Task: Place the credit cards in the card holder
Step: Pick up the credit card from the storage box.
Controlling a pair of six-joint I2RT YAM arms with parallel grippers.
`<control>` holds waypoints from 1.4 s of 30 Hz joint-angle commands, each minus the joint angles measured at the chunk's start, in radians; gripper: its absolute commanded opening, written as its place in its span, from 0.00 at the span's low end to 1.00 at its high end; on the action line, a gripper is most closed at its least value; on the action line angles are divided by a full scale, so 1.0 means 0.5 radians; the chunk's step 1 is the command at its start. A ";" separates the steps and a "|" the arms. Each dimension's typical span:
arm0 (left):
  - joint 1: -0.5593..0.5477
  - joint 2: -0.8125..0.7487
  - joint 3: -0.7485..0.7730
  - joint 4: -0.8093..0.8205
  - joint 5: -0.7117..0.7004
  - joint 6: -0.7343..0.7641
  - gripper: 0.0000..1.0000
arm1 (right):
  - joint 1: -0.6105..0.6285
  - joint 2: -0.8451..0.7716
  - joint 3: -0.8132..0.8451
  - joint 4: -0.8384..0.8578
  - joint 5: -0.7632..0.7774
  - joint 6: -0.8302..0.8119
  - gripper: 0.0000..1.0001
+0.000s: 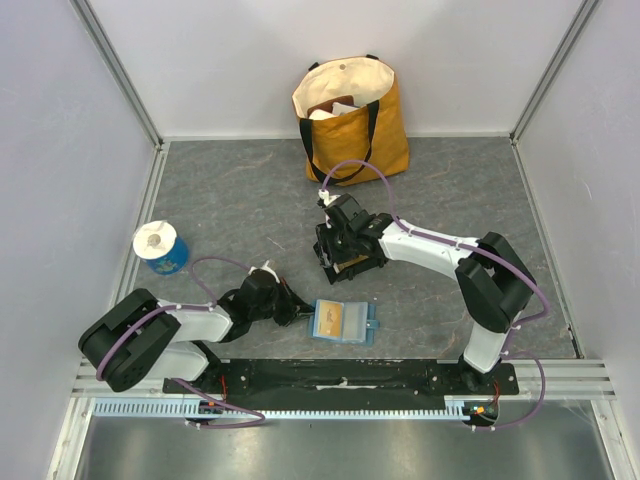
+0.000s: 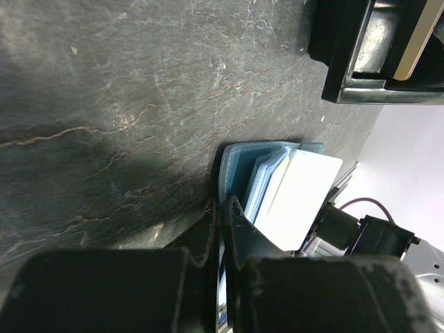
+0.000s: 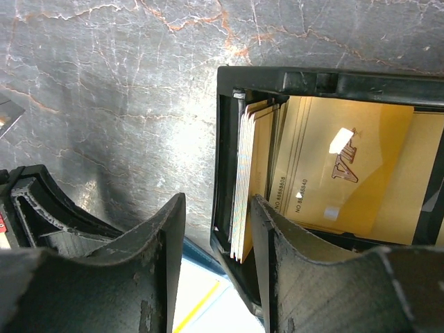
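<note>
- Bench (image 1: 250,200) carrying everything.
- Tote bag (image 1: 385,130) standing well beyond right fingers (image 1: 345,262).
- Black tray (image 3: 312,80) lying under right fingers. Those are standing partway apart, gripping nothing, straddling tray wall.
- Card holder (image 2: 239,170) lying open just ahead of left fingers (image 2: 223,208), which are pressing tight together.
- Credit cards (image 3: 347,166): gold stack sitting in tray ahead of right fingers, another gold one lying in holder.

One card holder (image 1: 345,322), one black tray (image 3: 312,80), one yellow tote bag (image 1: 352,115), one blue container (image 1: 161,248). Several credit cards (image 3: 347,173) stand stacked in the tray, too tightly packed to count.
</note>
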 commanded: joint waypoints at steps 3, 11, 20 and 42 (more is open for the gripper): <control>0.000 0.046 -0.028 -0.218 -0.058 0.135 0.02 | 0.009 -0.074 0.050 0.059 -0.079 0.028 0.50; -0.006 0.037 -0.031 -0.221 -0.055 0.135 0.02 | 0.013 0.005 0.075 0.043 0.080 -0.040 0.63; -0.003 0.040 -0.025 -0.221 -0.049 0.135 0.02 | 0.009 0.058 0.069 0.117 -0.134 0.000 0.64; 0.000 0.083 -0.001 -0.209 -0.030 0.147 0.02 | -0.009 -0.025 0.059 0.141 -0.214 0.058 0.42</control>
